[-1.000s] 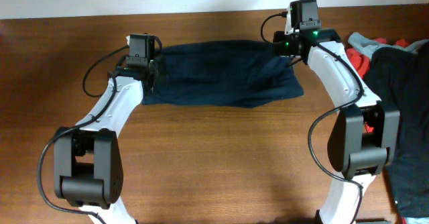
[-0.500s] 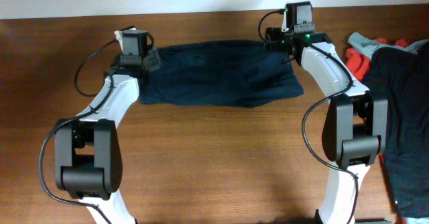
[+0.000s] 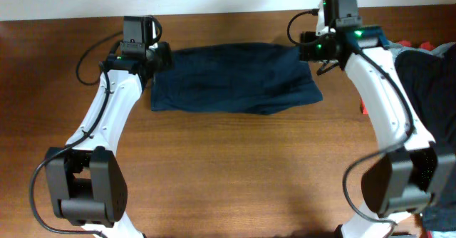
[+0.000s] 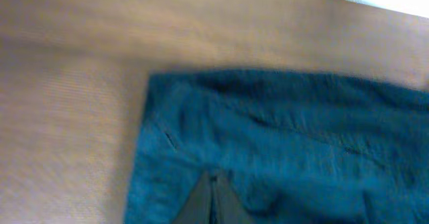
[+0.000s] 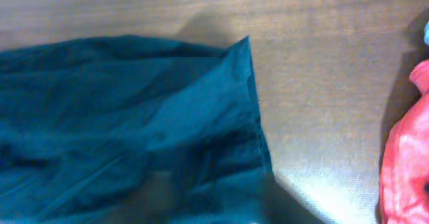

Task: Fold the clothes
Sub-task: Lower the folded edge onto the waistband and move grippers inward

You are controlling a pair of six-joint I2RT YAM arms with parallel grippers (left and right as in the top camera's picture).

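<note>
Table (image 3: 228,167): wooden, under both arms
Shorts (image 3: 235,87): navy, lying flat between the two grippers; soft, light and limp, likely to sag, so pinch the corner nearest each hand
Left gripper (image 3: 157,58): clenched above its corner; pinching no cloth
Right gripper (image 3: 308,49): above its corner; jaws unseen, cannot tell
Wrist views: hems and folds; overhead alone gives the whole outline
</note>
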